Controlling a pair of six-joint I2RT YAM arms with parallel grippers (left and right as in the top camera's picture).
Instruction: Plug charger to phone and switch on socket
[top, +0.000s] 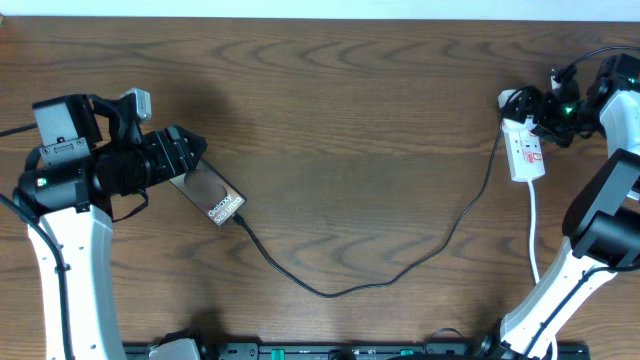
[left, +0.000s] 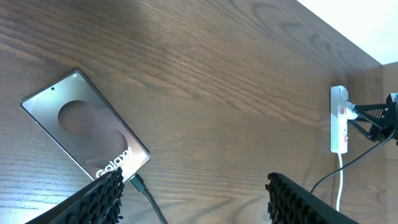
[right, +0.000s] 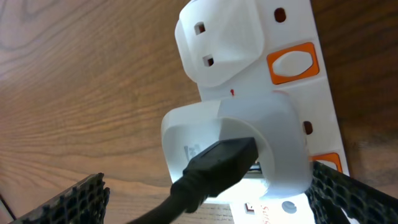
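**One switch to press — the phone end looks done**

Your right gripper (right: 208, 199) stands wide open and empty, a finger on either side of the adapter (right: 273, 137) that feeds the charger (top: 400, 270) from the socket (right: 295, 31). Two orange rockers show there: an upper switch (right: 292, 62) beside the spare plug (right: 217, 43), and a lower switch (right: 326, 163) half hidden beside the adapter. I judge the lower one serves the charger, though you cannot read its state from here. Wide jaws make a poor poker — narrow them or lead with one fingertip, and come down square so the socket does not skid on the table (top: 330, 100). Stay off the adapter; a knock could loosen it.

Your left gripper (left: 196, 202) is part open and holds nothing, hanging over the upper end of the phone (left: 81, 130), which lies flat at the table's left. The charger's tip meets the phone's bottom edge and seems seated; move that arm little, lest it drag the cable.
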